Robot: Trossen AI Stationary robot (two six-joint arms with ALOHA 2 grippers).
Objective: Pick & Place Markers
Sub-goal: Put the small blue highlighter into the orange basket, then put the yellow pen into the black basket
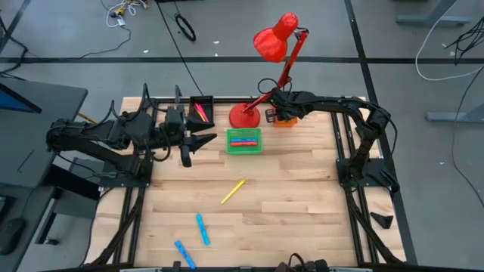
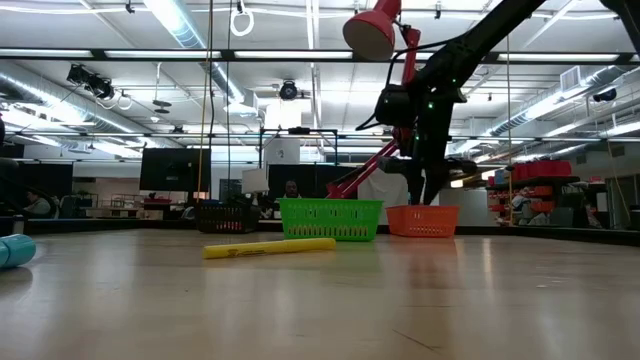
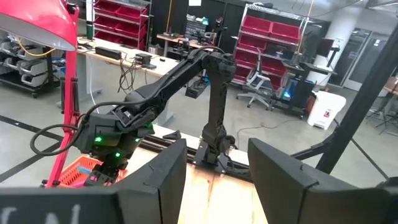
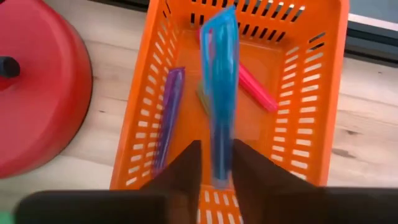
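My right gripper hangs over the orange basket beside the red lamp base. A blue marker stands between my fingers, blurred; I cannot tell whether they grip it. A purple marker and a pink marker lie in the basket. My left gripper waits by the black bin, jaws parted and empty. A yellow marker and two blue markers lie on the table; two others lie in the green basket.
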